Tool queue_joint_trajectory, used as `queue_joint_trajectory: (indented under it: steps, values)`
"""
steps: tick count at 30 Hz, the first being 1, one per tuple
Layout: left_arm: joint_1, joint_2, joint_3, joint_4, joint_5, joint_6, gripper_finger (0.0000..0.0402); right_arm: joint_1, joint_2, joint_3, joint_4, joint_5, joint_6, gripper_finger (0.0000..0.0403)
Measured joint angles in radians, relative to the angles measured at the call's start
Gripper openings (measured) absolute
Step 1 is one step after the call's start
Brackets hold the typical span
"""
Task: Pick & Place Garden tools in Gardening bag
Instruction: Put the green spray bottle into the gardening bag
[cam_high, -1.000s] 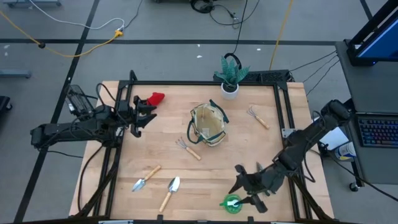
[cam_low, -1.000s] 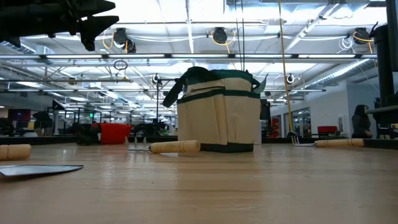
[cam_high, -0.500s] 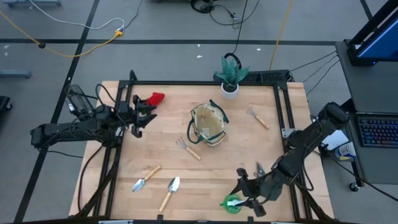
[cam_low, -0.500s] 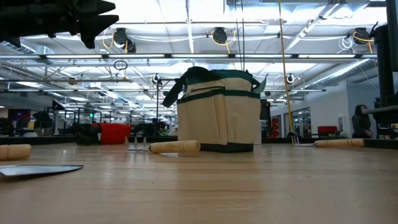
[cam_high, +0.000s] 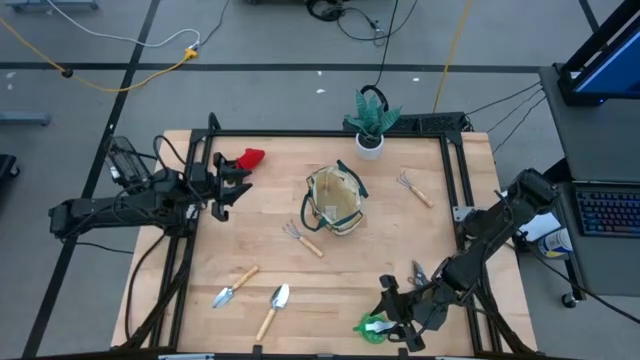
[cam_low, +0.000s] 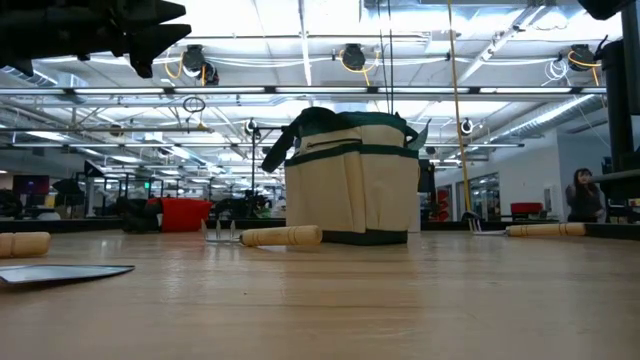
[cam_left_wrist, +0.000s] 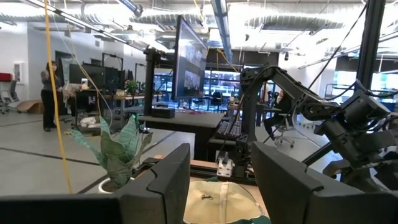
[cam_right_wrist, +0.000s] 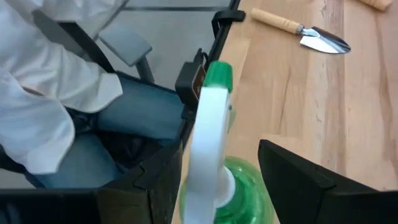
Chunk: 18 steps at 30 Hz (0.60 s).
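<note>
- Fingers of the right gripper (cam_high: 388, 322) are spread apart around the green round piece (cam_high: 374, 326) at the table's near edge.
- Left gripper (cam_high: 235, 184) is held open near the red-and-black piece (cam_high: 247, 158).
- Gardening bag (cam_high: 335, 200) is seen standing mid-table.

In the high view the right arm's dark gripper (cam_high: 398, 318) covers part of the green round piece (cam_high: 372, 327), so its full shape stays hidden. The right wrist view cuts that piece (cam_right_wrist: 239, 193) off at the picture's edge. In the low view the tan canvas gardening bag (cam_low: 350, 180) stands behind a wooden-handled tool (cam_low: 280, 236) (both handle and tines show). The left arm's dark fingers (cam_left_wrist: 165, 183) screen none of the bag (cam_left_wrist: 221, 202).
</note>
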Motion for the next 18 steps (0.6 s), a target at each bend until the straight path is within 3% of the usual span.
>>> queue_joint_trajectory:
  steps: [5, 18]
  values:
    - [0.000, 0.000, 0.000, 0.000, 0.000, 0.000, 0.0177, 0.000, -0.004, 0.000, 0.003, 0.000, -0.077, 0.0184]
    - [0.000, 0.000, 0.000, -0.006, 0.000, 0.001, 0.0177, -0.007, -0.008, -0.031, -0.027, 0.006, -0.117, 0.0057]
